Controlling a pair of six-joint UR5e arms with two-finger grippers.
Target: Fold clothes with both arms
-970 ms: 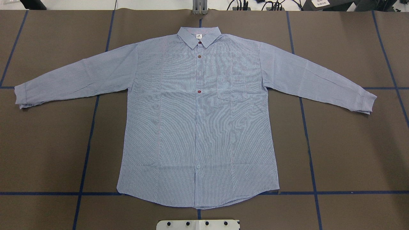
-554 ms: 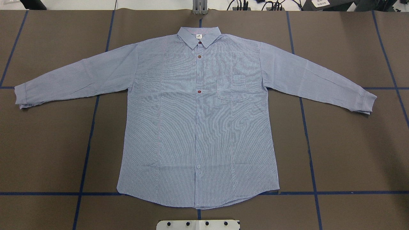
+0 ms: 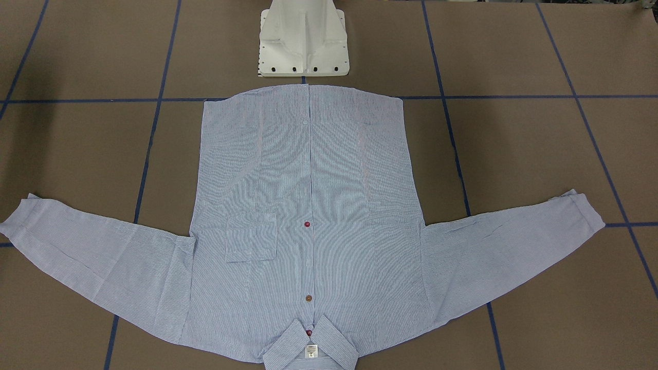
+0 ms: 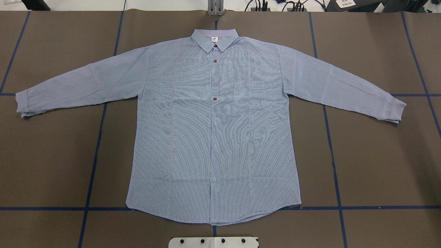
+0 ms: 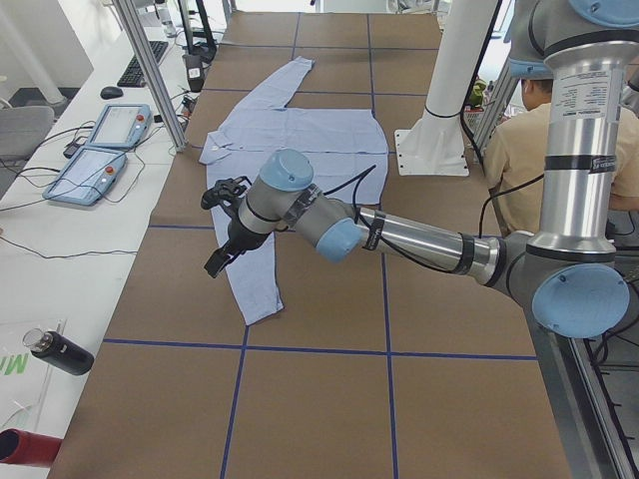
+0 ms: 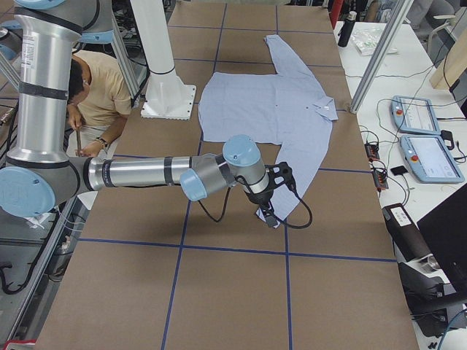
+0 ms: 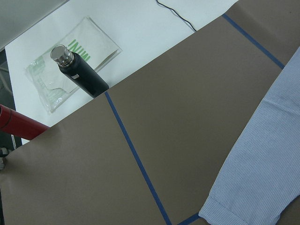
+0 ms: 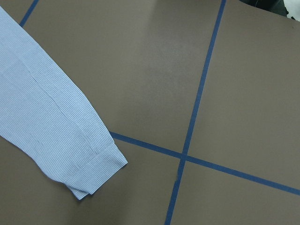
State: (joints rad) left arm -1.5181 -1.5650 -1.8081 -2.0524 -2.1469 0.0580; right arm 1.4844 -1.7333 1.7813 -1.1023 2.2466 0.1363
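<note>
A long-sleeved shirt of light blue-and-white fine-striped cloth (image 3: 329,169) lies flat, front up and buttoned, on a brown table covering (image 3: 514,51) marked into squares by dark blue tape lines (image 3: 447,149). Its curved hem (image 3: 303,88) lies just beside, but apart from, a white pedestal base (image 3: 303,41) at the top edge. The pointed collar (image 3: 288,349), with a white neck label (image 3: 310,351), reaches the bottom edge. Along the placket sit a pale button (image 3: 305,122), a red button (image 3: 307,224) and a brown button (image 3: 309,298). A chest pocket (image 3: 252,239) lies to the placket's left in this view. Both sleeves (image 3: 514,241) spread outward, cuffs well apart.
</note>
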